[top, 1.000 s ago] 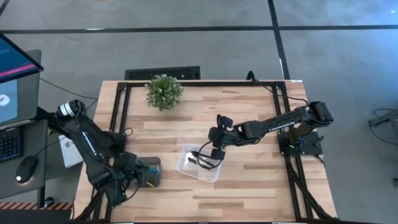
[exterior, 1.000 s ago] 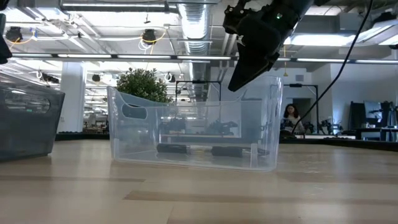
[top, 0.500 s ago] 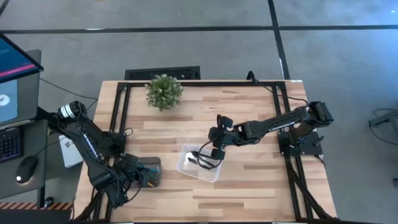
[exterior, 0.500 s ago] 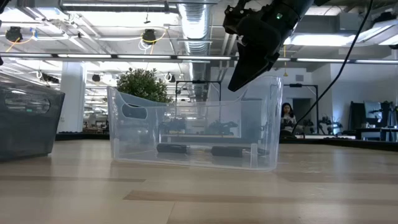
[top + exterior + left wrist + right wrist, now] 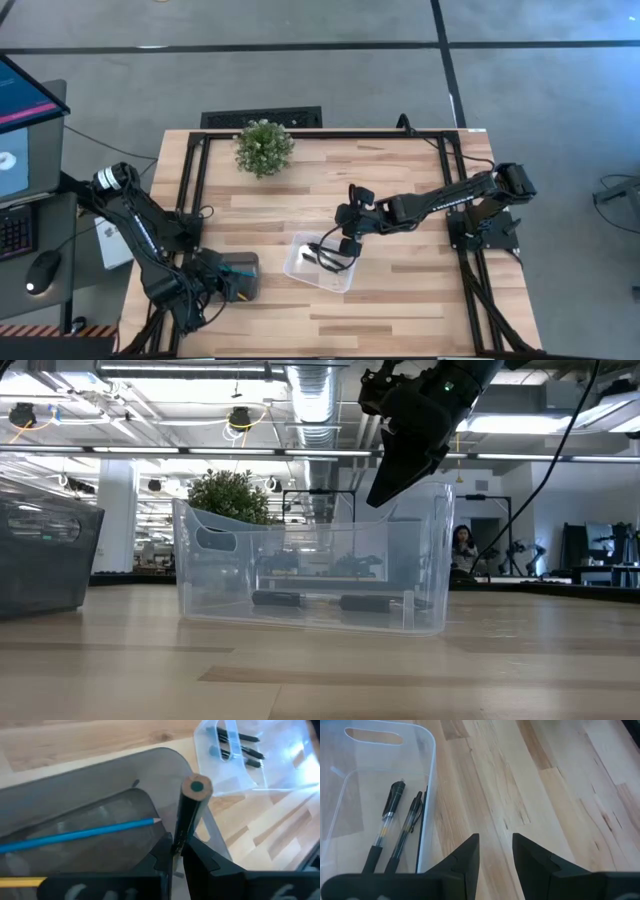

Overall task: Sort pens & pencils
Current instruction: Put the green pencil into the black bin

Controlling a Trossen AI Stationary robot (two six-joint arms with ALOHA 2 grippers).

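My left gripper (image 5: 177,848) (image 5: 226,282) hovers over the dark grey bin (image 5: 100,795) (image 5: 243,268) at the table's near left and is shut on a dark pencil (image 5: 192,802). A light blue pencil (image 5: 80,835) and a yellow pencil (image 5: 20,881) lie flat on the grey bin's floor. The clear bin (image 5: 322,262) (image 5: 310,570) stands at mid table, and black pens (image 5: 390,822) (image 5: 300,600) lie on its bottom. My right gripper (image 5: 495,851) (image 5: 345,245) (image 5: 385,485) hangs open above the clear bin's far right rim. My left gripper pinches the dark pencil between its two fingers, on the shaft (image 5: 178,837) below its free end. The pencil sticks out past the fingertips, and its round tan end with a green core (image 5: 196,786) is in the air above the grey bin's rim.
A potted plant (image 5: 263,147) stands at the table's far left. Black frame rails (image 5: 190,180) run along the table's left and right edges. A monitor and keyboard sit off the table to the left. A person (image 5: 465,550) is far off in the room behind.
My left arm has shifted a little, and its dark shape has gone from the low view's upper left corner. The right arm and both bins have kept still.
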